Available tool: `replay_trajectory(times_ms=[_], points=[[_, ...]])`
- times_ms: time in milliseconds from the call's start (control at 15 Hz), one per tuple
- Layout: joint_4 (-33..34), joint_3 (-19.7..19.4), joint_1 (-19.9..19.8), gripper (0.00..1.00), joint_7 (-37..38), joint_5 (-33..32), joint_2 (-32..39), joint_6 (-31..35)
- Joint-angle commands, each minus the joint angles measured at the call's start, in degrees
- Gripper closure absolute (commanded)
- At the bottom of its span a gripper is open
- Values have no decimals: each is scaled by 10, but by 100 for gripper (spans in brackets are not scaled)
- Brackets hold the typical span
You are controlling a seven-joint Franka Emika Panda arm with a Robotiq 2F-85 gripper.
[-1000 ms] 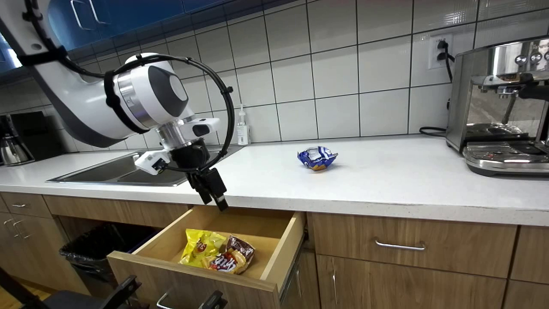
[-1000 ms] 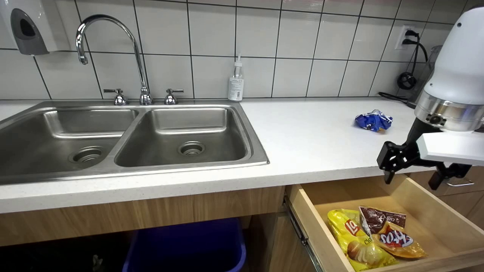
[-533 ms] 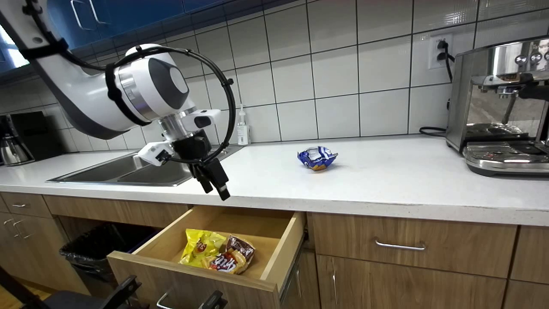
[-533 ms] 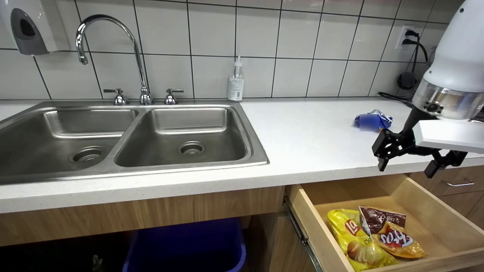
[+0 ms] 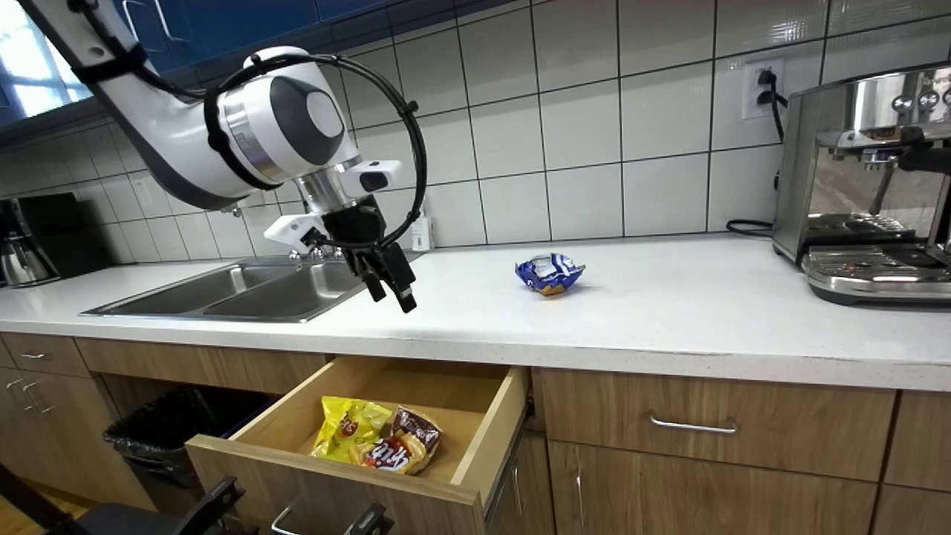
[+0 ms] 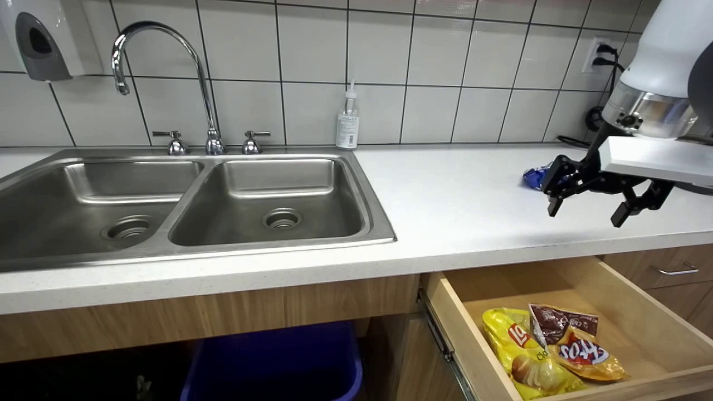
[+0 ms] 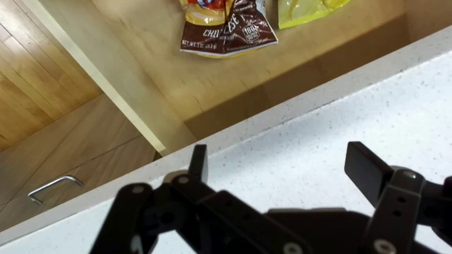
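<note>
Raised since one second ago, the black two-finger gripper point(image 7: 277, 158) has moved up and back from the open pale-wood drawer with a brown wood-grain front point(image 5: 494, 427); earlier it hung lower, at the drawer's rear edge, and now it hovers above the white speckled countertop point(image 5: 669, 316) just behind the drawer. Its jaws stand wide apart, and speckled white shows between them in the wrist view. Inside the drawer, unchanged, a shiny yellow chip bag point(image 6: 526, 356) and a brown-and-orange snack bag point(image 6: 584, 353) lie side by side. Likewise unmoved, a crumpled blue foil bag point(image 6: 535, 177) rests on the countertop beyond the drawer's back, apart from the gripper; in an exterior view the gripper now covers part of that bag, which showed whole a second ago. Left of the drawer sits a double-basin stainless-steel sink point(image 6: 377, 220); behind the drawer's left side stands a clear pump bottle with a white label point(image 6: 348, 128). Right of the drawer is a silver metal espresso machine point(image 5: 869, 197).
</note>
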Motion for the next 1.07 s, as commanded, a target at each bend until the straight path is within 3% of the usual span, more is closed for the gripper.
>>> replay_trajectory(times_ms=[0,1000], points=[[40,24,-34,0,-58,37,7,-32],[214,5,-66,0,-171,132,94,-78]])
